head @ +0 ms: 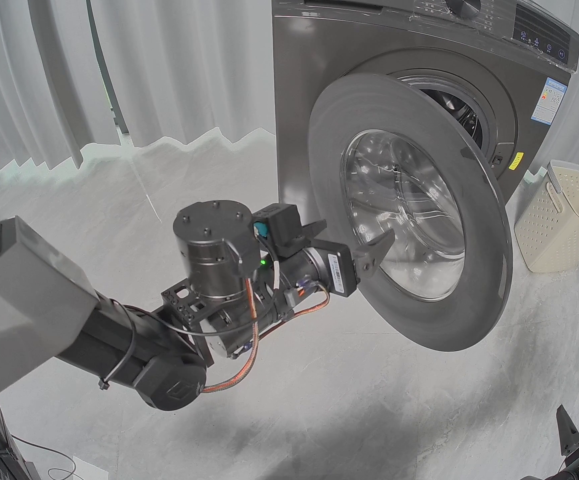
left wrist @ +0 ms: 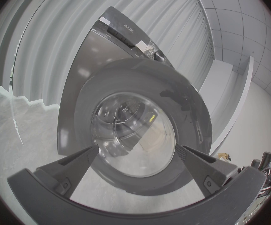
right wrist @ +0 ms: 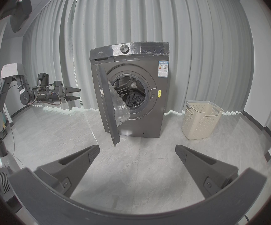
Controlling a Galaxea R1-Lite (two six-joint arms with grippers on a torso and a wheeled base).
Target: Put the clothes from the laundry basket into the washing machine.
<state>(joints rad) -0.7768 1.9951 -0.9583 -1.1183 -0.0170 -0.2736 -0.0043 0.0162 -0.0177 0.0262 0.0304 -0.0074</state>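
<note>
- washing machine (head: pixel 303 88): grey front-loader, standing on the pale floor (head: pixel 343 395) before white curtains (head: pixel 169 48); round door (head: pixel 483 248) swung wide open, hinged on the robot's left, outer face turned toward the head camera
- clothes (right wrist: pixel 135 97): dark heap lying inside the drum, seen through the open port in the right wrist view; too dim to tell single garments apart
- laundry basket (head: pixel 563 218): cream, perforated, 2 handles; upright on the floor near the machine, on the robot's right; well apart from both arms
- left end effector (head: pixel 357 233): held level before the door's outer face, close to the glass; 2 fingers spread apart, clamped on nothing; cannot tell whether a fingertip touches the door
- right end effector (right wrist: pixel 137 147): low, well apart from the machine, pointed toward its front; 2 fingers wide apart, holding nothing
</note>
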